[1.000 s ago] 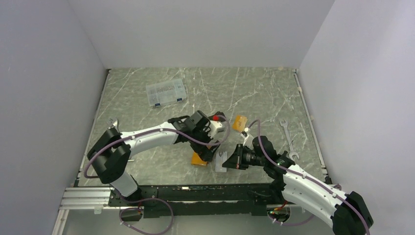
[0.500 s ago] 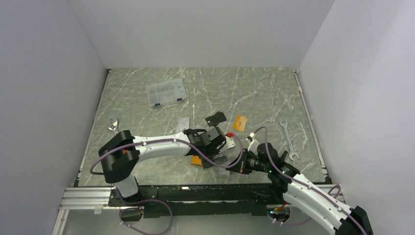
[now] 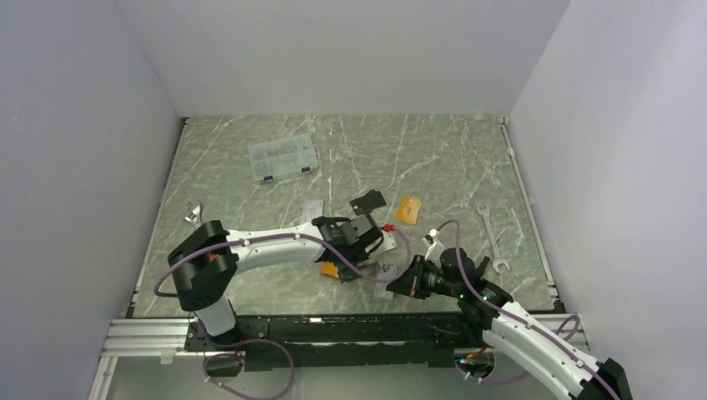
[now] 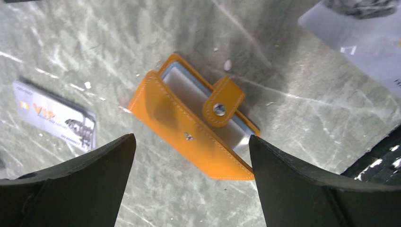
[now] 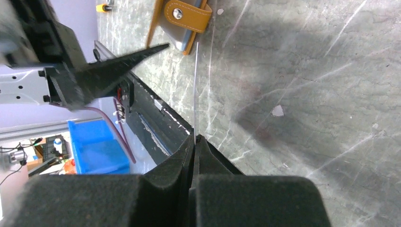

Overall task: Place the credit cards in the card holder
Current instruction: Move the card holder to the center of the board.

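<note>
left gripper (image 4: 189,142) above the wallet (image 4: 165,111), fingers wide apart. right gripper (image 5: 195,142) clamped on a thin card (image 5: 195,85), its far edge just beside the wallet.

White arm shells (image 3: 267,242), black joints (image 3: 197,272), purple cables (image 3: 156,286), black wedge-fingered hands (image 4: 189,137).

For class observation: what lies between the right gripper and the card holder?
A credit card, edge-on, pinched in the right gripper, reaching toward the card holder: right wrist view.

credit cards (image 3: 368,202) (image 3: 408,209) (image 4: 54,116) (image 4: 359,42) x4 | card holder (image 4: 191,125) x1 | wrenches (image 3: 193,213) (image 3: 492,237) x2 | clr box (image 3: 283,157) x1
</note>
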You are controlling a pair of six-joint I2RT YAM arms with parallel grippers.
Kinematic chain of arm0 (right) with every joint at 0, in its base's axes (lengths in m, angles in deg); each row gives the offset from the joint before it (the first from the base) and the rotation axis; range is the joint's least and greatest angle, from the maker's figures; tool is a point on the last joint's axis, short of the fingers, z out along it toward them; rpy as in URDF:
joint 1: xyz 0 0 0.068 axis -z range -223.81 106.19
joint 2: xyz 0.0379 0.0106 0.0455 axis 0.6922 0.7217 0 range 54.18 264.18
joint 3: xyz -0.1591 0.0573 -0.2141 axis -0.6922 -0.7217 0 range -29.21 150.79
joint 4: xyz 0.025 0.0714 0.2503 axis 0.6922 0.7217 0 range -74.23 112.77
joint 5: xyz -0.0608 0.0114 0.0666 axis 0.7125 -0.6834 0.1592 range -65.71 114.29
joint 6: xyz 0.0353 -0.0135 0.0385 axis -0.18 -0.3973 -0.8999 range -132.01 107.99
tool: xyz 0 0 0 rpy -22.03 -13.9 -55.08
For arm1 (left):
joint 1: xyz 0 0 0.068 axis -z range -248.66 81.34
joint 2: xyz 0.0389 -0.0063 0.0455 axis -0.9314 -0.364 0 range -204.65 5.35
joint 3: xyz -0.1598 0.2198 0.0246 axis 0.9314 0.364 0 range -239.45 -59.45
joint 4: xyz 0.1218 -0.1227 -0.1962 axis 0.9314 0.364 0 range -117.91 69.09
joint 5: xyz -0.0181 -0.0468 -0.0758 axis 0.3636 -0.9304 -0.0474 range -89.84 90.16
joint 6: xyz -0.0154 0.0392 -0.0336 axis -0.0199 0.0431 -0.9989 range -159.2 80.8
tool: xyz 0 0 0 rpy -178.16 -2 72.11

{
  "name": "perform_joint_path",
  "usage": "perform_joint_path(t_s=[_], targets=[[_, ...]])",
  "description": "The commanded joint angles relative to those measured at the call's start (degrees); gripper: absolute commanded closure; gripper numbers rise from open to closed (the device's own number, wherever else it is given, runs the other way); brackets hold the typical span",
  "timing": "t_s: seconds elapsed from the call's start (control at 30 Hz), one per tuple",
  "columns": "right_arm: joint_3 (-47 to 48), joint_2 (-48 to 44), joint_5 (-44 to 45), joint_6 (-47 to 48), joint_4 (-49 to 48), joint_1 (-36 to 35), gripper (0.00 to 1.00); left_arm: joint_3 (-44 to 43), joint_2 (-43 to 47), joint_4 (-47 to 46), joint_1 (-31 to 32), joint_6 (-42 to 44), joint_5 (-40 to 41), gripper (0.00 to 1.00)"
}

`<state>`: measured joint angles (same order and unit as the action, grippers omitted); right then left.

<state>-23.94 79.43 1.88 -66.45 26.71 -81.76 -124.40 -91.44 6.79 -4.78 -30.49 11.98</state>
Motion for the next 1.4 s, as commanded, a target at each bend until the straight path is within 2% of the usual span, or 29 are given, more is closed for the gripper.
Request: perform_joint_path(t_s=[0.0, 0.2, 0.37, 0.57, 0.77, 0.83, 1.0, 1.13, 1.27, 1.37], targets=[[0.8, 1.3, 0.9, -0.4, -1.0, -0.2, 1.0, -1.6, 4.4, 1.6, -3.8, 0.4, -0.7, 0.06], [0.9, 2.1, 1.6, -0.7, -2.7, -0.2, 1.0, -3.7, 2.9, 7.2, -9.9, -0.7, -4.4, 0.19], [1.5, 2.6, 1.8, -0.8, -3.2, -0.2, 1.0, -2.2, 4.8, 6.7, -14.9, -2.1, -8.2, 0.32], [3.1, 3.8, 2.0, 0.1, -3.0, -0.2, 1.0, -1.6, 4.0, 7.9, -20.9, -2.8, -11.6, 0.42], [3.8, 4.7, 2.1, 0.4, -3.7, -0.2, 1.0, -3.4, 1.6, 9.2, -26.5, -2.6, -18.4, 0.74], [4.3, 5.0, 2.2, 0.7, -3.9, -0.2, 1.0, -4.7, 1.1, 9.7, -28.0, -2.3, -20.4, 0.82], [6.0, 6.5, 2.1, 1.7, -4.0, -0.2, 1.0, -7.8, 0.4, 11.0, -28.8, -1.9, -24.2, 0.88], [7.0, 5.6, 2.4, 2.4, -2.7, -0.1, 1.0, -10.4, -0.4, 13.5, -28.7, -1.9, -31.4, 1.0], [7.4, 3.8, 2.9, 2.7, -1.5, -0.1, 1.0, -12.6, -2.1, 15.9, -28.5, -4.1, -39.8, 1.0], [8.0, 3.8, 2.6, 2.5, -2.1, 0.0, 1.0, -9.1, -1.9, 13.1, -28.1, -6.9, -43.2, 1.0]])
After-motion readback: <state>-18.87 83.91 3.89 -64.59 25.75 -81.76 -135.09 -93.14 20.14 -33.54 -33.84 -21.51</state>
